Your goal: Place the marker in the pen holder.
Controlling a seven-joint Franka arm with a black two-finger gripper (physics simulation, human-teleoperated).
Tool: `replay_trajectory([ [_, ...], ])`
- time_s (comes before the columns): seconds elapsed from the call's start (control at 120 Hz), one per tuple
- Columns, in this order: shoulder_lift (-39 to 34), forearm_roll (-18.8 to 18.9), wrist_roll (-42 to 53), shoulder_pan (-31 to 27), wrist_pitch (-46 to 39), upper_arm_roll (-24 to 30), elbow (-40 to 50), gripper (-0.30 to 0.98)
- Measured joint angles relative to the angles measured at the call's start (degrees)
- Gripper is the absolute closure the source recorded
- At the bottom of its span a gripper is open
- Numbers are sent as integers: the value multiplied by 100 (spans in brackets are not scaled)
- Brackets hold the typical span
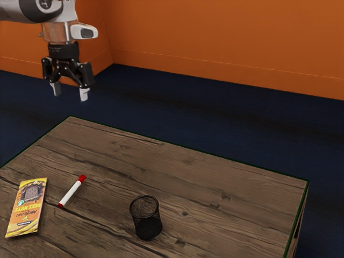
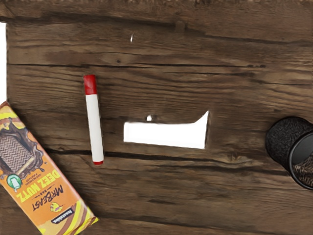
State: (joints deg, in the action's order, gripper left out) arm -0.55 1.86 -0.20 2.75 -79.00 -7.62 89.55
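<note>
Orange walls [image 1: 215,37] and a dark blue floor [image 1: 226,118] frame a surface of weathered brown wooden planks [image 1: 161,161], where a white marker with a red cap and a red end [image 1: 71,192] lies on its side. The marker is on the bare planks, outside the round black mesh pen holder [image 1: 146,217], which stands upright with its mouth facing up. On the marker's other side rests a flat chocolate bar in a yellow and orange wrapper [image 1: 26,209], printed with the words "Deez Nutz" and "MrBeast". The marker lies between the two, nearer the bar than the holder and touching neither, its capped end pointing away from the exterior view's camera. Above, a white and grey robot arm [image 1: 62,32] reaches in from the exterior view's upper left. Its black tool with pale fingertips [image 1: 70,92] hangs pointing down, well clear of the surface, the two fingers spread wide with nothing held between them.
</note>
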Motion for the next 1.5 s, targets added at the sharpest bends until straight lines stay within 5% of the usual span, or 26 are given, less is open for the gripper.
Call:
replay_trajectory([
  [0.467,-15,-199,-58,-1260,-2827,-11,4152,0],
  [0.717,1381,-159,68,-998,-3953,-41,3536,0],
  [1.242,2161,-171,616,-1285,-4528,-64,2870,0],
  [1.5,2145,-160,766,-1285,-4556,-64,2749,53],
])
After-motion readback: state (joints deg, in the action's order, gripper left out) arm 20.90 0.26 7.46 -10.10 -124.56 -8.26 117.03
